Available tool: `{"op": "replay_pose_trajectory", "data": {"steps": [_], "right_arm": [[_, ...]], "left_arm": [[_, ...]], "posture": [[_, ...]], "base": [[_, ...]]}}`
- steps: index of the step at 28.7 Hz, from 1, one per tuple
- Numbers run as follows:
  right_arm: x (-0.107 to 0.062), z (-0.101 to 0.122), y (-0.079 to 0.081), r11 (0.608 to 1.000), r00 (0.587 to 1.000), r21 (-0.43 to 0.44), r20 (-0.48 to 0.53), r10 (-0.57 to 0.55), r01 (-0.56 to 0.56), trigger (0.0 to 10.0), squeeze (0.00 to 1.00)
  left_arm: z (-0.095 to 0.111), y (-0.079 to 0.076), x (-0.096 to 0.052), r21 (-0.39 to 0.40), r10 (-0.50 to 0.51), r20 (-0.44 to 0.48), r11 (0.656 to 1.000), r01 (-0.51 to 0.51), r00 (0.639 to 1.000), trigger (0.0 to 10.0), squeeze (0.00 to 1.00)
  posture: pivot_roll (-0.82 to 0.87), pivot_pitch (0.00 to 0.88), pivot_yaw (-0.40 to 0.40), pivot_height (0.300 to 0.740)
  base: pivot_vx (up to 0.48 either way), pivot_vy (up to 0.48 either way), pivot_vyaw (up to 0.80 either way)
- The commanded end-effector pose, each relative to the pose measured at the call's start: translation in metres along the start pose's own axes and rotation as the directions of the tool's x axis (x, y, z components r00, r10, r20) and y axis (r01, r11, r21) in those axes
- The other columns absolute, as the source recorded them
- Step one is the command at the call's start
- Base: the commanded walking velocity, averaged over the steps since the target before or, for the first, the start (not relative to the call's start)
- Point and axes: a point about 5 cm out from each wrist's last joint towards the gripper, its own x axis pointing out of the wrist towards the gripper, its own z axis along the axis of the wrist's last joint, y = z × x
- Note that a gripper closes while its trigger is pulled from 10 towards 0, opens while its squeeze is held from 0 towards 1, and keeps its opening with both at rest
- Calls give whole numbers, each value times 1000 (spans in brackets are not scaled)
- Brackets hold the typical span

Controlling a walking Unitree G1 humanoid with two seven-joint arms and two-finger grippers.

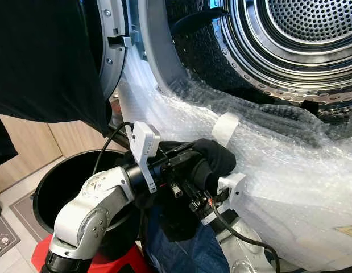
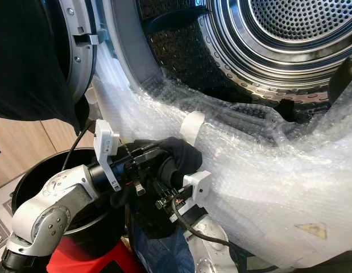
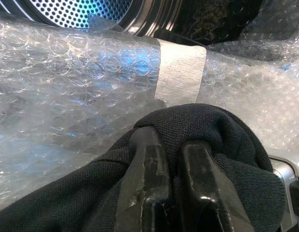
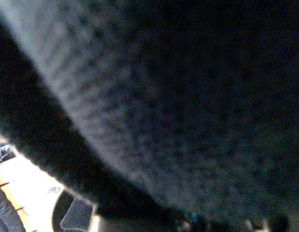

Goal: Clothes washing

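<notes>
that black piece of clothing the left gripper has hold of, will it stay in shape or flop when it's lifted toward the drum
Probably floppy: the black garment drapes and folds over the left gripper, whose fingers look closed on it. It looks like a thin knit, so likely light. Trailing fabric may drag or catch on the bubble wrap covering the washer's front below the drum.

The left arm (image 1: 93,207) is silver with round screwed joints, a white wrist bracket (image 1: 144,149), and black cables (image 1: 244,239).

Black garment (image 2: 176,156) against bubble wrap (image 2: 266,193), below drum (image 2: 289,34)
</notes>
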Motion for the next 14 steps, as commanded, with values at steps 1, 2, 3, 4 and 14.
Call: {"op": "replay_pose_trajectory", "data": {"steps": [1, 2, 3, 4, 14], "right_arm": [[9, 6, -6, 997, 996, 30, 51, -78, 76, 0, 0], [9, 7, -8, 996, 995, 27, 51, -82, 81, 0, 0], [9, 7, -8, 996, 995, 27, 51, -82, 81, 0, 0], [9, 7, -10, 996, 994, 26, 54, -90, 89, 0, 0], [7, 12, -16, 995, 993, 15, 74, -95, 94, 0, 0]], "left_arm": [[16, -18, 8, 37, -106, 70, 994, 103, 992, 0, 0], [16, -18, 7, 33, -101, 68, 995, 99, 993, 0, 0], [16, -18, 7, 33, -101, 68, 995, 99, 993, 0, 0], [16, -17, 6, 35, -96, 66, 995, 94, 993, 0, 0], [17, -12, 4, 52, -66, 64, 997, 63, 996, 0, 0]], "posture": [[76, 60, -21, 740], [76, 62, -22, 740], [76, 62, -22, 740], [76, 62, -22, 740], [75, 54, -21, 740]], "base": [[0, 0, 0], [0, 0, 0], [0, 0, 0], [0, 0, 0], [0, 0, 0]]}}
